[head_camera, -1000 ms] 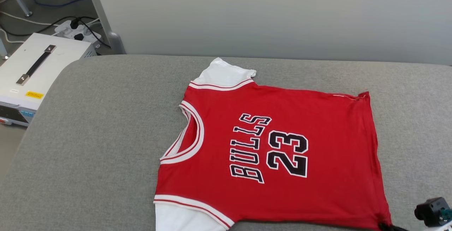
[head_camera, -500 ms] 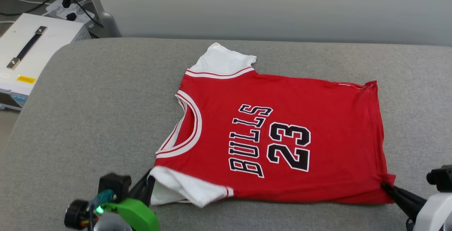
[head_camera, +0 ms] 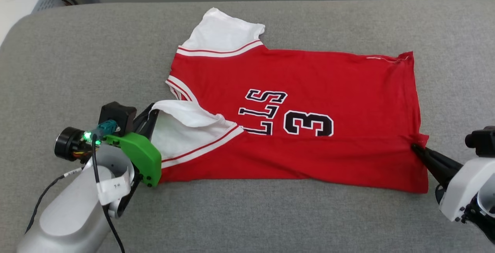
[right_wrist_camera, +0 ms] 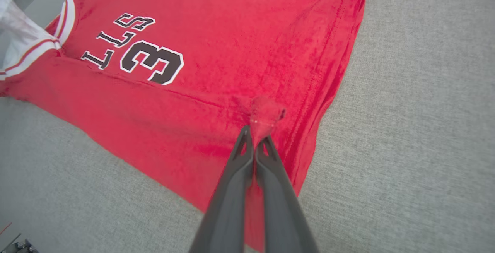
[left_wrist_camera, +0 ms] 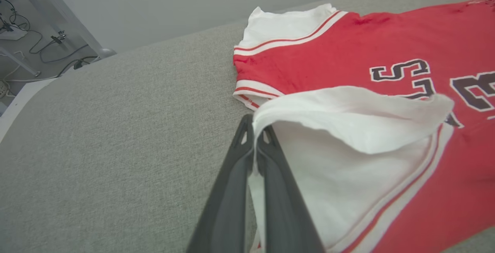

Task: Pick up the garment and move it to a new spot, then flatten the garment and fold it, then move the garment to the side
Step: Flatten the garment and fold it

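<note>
We are finding the garment (head_camera: 309, 71) lying on the grey cushion (head_camera: 270, 218), its near edge lying doubled over its lettering. The left gripper (head_camera: 150, 114) is pinching the white sleeve (head_camera: 181, 129), the right gripper (head_camera: 414, 146) the hem corner (head_camera: 422, 140). A white box (head_camera: 15, 1) is sitting far-left.

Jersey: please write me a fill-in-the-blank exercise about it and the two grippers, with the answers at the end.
1. The left gripper is shut on the jersey's ____ sleeve.
2. The right gripper is shut on a ____ hem corner.
3. The one digit in full view is ____.
4. The jersey lies on a ____ surface.
Missing words: white; red; 3; grey.
</note>
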Tool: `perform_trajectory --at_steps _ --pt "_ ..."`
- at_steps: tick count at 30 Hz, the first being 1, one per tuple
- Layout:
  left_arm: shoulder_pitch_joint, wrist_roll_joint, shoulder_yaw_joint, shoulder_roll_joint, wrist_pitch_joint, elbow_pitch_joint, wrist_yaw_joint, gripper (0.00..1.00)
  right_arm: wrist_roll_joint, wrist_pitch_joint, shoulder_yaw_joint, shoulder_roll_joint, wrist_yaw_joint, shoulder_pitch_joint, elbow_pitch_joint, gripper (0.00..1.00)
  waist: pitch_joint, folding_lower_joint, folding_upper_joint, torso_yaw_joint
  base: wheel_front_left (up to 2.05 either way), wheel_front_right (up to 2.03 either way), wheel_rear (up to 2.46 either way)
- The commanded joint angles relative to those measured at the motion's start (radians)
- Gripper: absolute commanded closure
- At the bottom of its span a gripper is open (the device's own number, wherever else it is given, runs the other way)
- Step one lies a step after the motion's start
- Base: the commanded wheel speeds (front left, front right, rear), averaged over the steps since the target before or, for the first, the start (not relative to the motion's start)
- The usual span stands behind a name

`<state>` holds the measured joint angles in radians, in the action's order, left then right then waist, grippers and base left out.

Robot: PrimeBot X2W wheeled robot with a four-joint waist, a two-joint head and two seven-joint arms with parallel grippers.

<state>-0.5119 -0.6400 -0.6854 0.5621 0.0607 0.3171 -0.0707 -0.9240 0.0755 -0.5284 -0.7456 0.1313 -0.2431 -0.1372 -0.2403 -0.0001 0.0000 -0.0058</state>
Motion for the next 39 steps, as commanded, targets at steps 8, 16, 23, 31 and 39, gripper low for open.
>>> perform_trajectory --at_steps 8,16,23,31,39 --pt "-0.089 0.006 -0.019 -0.077 0.043 0.237 0.061 1.0 0.048 0.024 -0.006 0.056 -0.001 -0.09 -0.096 1.0 -0.12 0.0001 0.0 -0.025 0.0 0.0 0.0" --pt "-0.099 -0.003 -0.045 -0.139 0.093 0.404 0.115 0.38 0.042 0.022 -0.042 0.081 -0.001 -0.1 -0.154 1.0 -0.095 0.0001 0.0 -0.009 0.0 0.0 0.0" --pt "-0.126 -0.008 -0.035 -0.133 0.137 0.441 0.132 0.0 0.038 -0.002 -0.038 0.062 -0.001 -0.068 -0.132 0.0 -0.012 0.0001 0.0 0.018 0.0 0.0 0.0" --pt "-0.186 -0.121 -0.02 -0.06 -0.06 0.339 0.188 0.0 0.075 -0.016 0.008 0.046 -0.001 -0.007 -0.085 0.0 0.056 0.0001 0.0 0.043 0.0 0.0 0.0" --pt "-0.241 -0.287 -0.077 0.037 -0.479 0.16 0.2 0.0 0.088 0.037 0.038 0.056 -0.001 0.022 -0.052 0.0 0.073 0.0001 0.0 0.049 0.0 0.0 0.0"
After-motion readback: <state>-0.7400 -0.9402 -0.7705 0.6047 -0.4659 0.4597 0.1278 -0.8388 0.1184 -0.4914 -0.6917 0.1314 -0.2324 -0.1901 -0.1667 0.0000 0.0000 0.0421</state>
